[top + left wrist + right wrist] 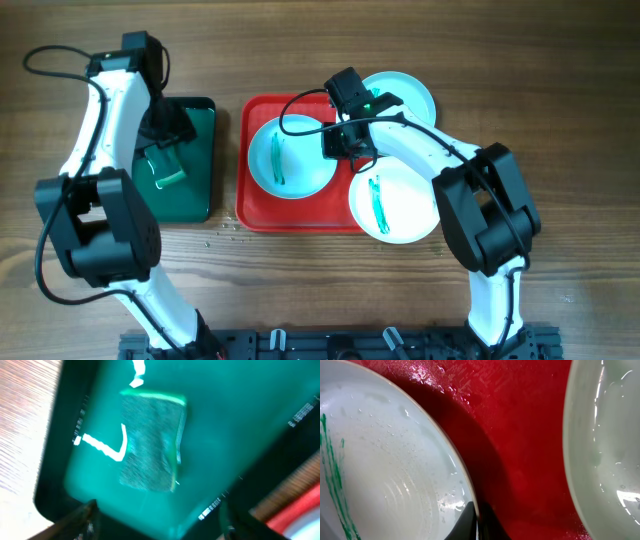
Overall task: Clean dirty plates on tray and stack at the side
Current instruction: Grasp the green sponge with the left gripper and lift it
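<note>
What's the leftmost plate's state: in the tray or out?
In: the plate lies flat inside the rim of the red tray, a teal streak on it.

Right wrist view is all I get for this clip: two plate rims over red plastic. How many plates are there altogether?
Observer: Three. The overhead shows a third plate, lying mostly beside the red tray and overlapping its right edge.
Operator: Are all of them smeared?
Observer: Yes. That third plate carries teal streaks, and the far plate shows one too, though the right arm covers part of it.
Operator: Where is the other arm?
Observer: The left gripper hangs open above a sponge that lies in the dark green tray.
</note>
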### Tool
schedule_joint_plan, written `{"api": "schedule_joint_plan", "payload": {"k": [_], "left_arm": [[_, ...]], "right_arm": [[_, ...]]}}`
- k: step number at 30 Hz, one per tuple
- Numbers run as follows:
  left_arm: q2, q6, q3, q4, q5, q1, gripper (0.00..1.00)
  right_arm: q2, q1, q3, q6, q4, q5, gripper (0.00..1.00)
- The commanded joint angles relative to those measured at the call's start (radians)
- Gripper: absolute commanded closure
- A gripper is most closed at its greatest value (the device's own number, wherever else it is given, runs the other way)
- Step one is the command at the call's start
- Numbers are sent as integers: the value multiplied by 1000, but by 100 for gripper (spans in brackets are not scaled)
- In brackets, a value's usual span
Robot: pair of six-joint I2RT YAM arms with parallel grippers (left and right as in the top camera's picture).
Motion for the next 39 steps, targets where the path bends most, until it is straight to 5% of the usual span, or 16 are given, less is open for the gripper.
{"api": "schedule_joint_plan", "payload": {"k": [1, 5, 19, 27, 39], "left_arm": [[22, 1, 17, 23, -40, 48, 36], [31, 2, 5, 33, -25, 69, 65], [31, 55, -231, 286, 45, 76, 77], [31, 54, -352, 436, 45, 76, 94], [-47, 55, -230, 307, 51, 76, 96]], "right_arm": [[29, 8, 10, 20, -2, 22, 96], [29, 8, 10, 19, -2, 22, 96], [29, 8, 10, 19, 2, 21, 96], [29, 8, 10, 19, 3, 22, 96], [29, 8, 10, 19, 6, 21, 96]]}}
